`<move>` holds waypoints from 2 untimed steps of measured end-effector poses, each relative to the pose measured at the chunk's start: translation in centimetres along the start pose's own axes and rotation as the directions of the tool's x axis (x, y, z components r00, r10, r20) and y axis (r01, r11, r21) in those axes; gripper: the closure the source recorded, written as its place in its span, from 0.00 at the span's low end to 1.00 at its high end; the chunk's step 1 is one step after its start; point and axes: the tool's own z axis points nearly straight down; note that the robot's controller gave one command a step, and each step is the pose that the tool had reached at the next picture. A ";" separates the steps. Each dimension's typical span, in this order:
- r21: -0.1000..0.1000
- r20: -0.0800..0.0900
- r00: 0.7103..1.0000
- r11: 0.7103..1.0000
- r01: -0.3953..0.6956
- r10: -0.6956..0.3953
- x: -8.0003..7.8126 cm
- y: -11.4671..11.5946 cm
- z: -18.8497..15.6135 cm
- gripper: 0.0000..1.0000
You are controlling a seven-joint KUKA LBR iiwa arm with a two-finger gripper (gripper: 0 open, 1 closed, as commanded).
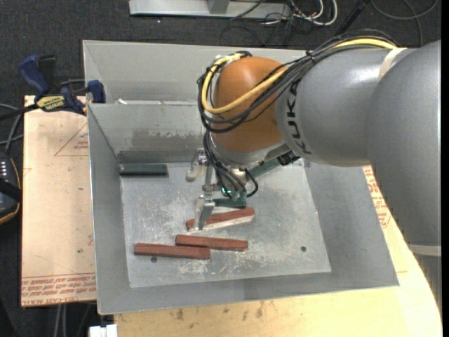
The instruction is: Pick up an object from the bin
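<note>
Grey KUKA arm (351, 97), angled steeply downward, pincer (208, 215) upon one end of a reddish-brown flat stick (231, 218); pincer state: cannot tell.

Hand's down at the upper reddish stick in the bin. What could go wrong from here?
1. The hand sits toward the left end of the upper reddish-brown stick, not its middle. Lifted from there, the long right part may droop or slip out.
2. That stick lies flat on the bin floor, so the hand may scrape metal rather than get hold.
3. The middle stick lies close below, so a sideways drag could knock it.
</note>
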 end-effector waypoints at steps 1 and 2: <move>-0.001 0.008 1.000 1.000 -0.002 0.002 -0.2 0.0 -0.4 0.00; -0.003 0.040 0.977 0.978 0.208 -0.208 2.1 -4.5 6.8 1.00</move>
